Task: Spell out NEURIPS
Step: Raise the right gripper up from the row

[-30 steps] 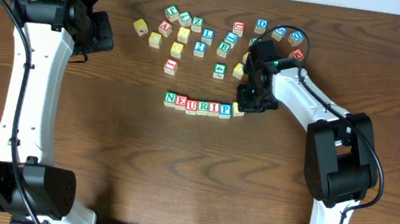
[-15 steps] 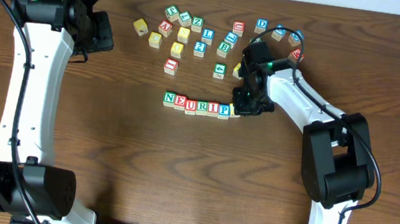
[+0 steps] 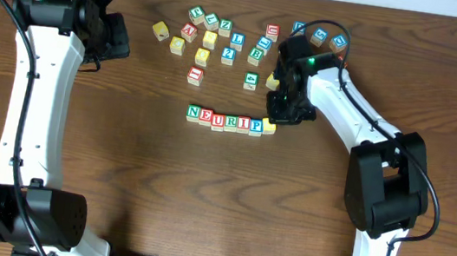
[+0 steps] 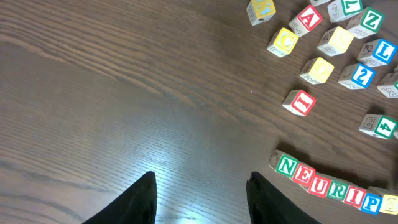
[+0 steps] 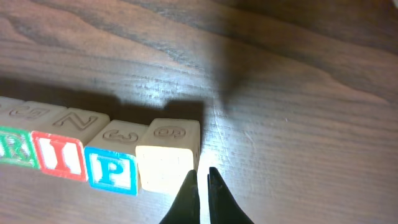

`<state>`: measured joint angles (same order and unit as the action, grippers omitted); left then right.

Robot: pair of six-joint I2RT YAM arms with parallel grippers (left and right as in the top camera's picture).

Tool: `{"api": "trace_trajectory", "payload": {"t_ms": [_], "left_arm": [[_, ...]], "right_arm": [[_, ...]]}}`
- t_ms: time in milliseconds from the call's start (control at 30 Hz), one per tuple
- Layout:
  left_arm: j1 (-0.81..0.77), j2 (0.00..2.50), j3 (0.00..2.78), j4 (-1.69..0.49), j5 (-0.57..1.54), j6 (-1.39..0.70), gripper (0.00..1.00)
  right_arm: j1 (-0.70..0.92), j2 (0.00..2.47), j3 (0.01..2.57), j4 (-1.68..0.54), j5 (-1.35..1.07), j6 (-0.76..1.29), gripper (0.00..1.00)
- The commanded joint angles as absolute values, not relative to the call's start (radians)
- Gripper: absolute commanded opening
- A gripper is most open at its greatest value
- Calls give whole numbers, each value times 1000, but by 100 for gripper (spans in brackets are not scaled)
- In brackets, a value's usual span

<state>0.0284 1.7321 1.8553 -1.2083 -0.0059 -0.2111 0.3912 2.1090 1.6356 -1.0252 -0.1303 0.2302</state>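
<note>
A row of cubes reading N E U R I P (image 3: 225, 121) lies mid-table, with a plain yellow-faced cube (image 3: 270, 125) at its right end. The right wrist view shows the I (image 5: 59, 154), the blue P (image 5: 112, 170) and the yellow cube (image 5: 166, 163) side by side. My right gripper (image 5: 202, 175) is shut and empty, its tips at the yellow cube's right edge. My left gripper (image 4: 200, 180) is open and empty over bare table, left of the row (image 4: 329, 188).
Several loose letter cubes (image 3: 222, 38) lie scattered at the back of the table, among them Z, L, D and a red-bordered cube (image 3: 196, 75) nearer the row. More cubes (image 3: 327, 38) sit behind my right arm.
My right gripper has risen slightly beside the row's right end. The yellow cube now sits straighter against the P. The left arm has not moved.
</note>
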Motion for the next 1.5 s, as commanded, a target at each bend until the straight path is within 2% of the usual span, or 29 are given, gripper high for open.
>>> {"api": "trace_trajectory", "payload": {"t_ms": [0,233,667,1467], "left_arm": [[32,1747,1850,-1210,-8,-202,46],[31,1790,1849,-1207,-8,-202,46],[31,1806,1849,-1203,-8,-202,46],[31,1806,1849,-1203,-8,-202,46]], "right_arm": [[390,2085,1695,-1063,-103,249,2],[402,2086,1728,-1092,-111,276,2],[459,2164,1684,-900,-21,377,1],[459,2211,1680,-940,-34,389,1]]}}
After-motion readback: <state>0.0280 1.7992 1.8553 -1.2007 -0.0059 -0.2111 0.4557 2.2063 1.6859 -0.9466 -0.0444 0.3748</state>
